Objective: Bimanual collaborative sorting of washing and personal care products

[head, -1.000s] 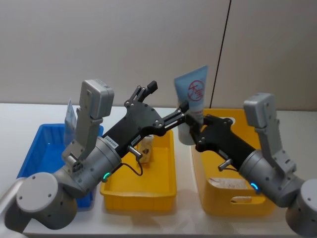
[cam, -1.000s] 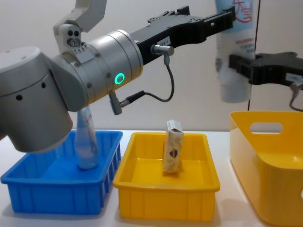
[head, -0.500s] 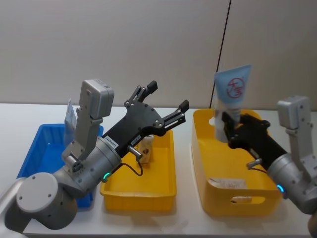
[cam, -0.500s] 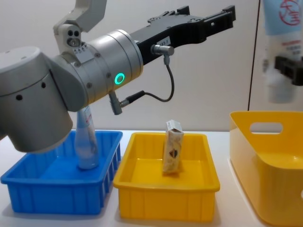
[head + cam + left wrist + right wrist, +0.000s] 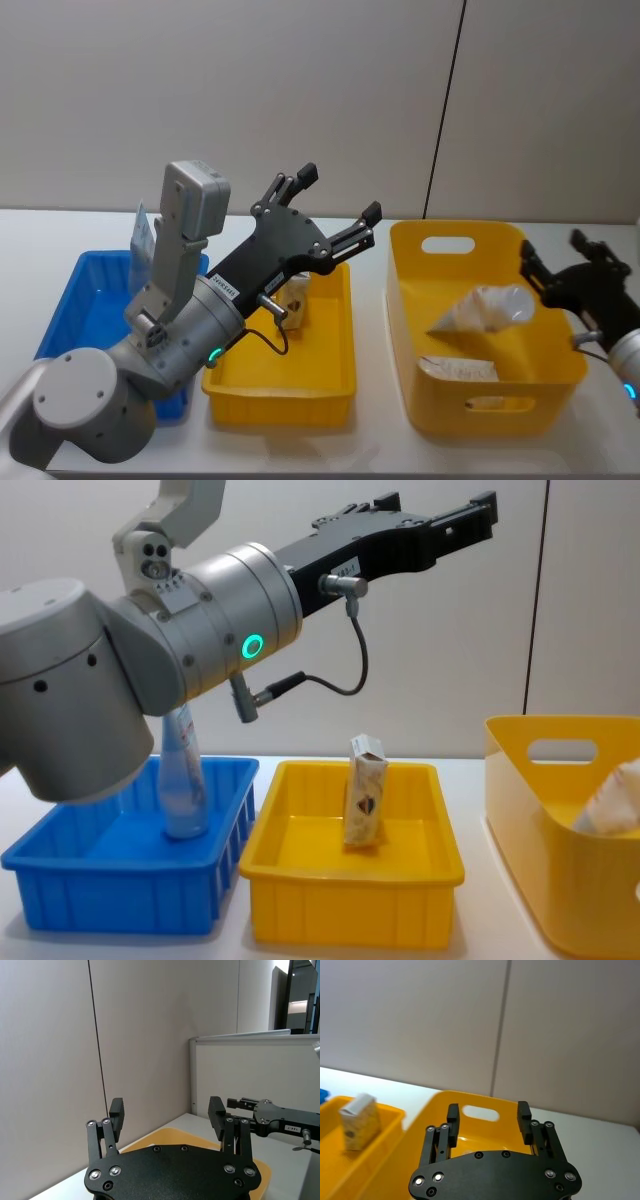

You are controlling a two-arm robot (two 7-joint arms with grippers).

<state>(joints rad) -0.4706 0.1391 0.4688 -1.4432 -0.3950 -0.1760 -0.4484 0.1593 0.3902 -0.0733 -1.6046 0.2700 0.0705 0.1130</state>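
My left gripper [image 5: 340, 192] hangs open and empty in the air above the shallow yellow tray [image 5: 330, 385]; it also shows high up in the chest view [image 5: 440, 510] and stands open in its own wrist view [image 5: 166, 1112]. My right gripper [image 5: 553, 247] is open and empty at the right side of the deep yellow bin [image 5: 405, 300], and is open in its wrist view too [image 5: 488, 1115]. A pale squeeze tube [image 5: 482, 308] lies tilted inside that bin [image 5: 610, 805]. A cream patterned packet [image 5: 293, 298] stands upright in the tray [image 5: 365, 802]. Another tube [image 5: 182, 780] stands in the blue bin [image 5: 120, 900].
A flat pale packet [image 5: 460, 368] lies on the deep bin's floor near its front wall. The three containers stand side by side on the white table [image 5: 40, 235], with a plain wall behind. My left arm's body [image 5: 150, 670] looms over the blue bin.
My right gripper carried the tube rightwards over the deep yellow bin, let it go and drew back to the right. The tube now lies in the bin. My left arm stayed still.
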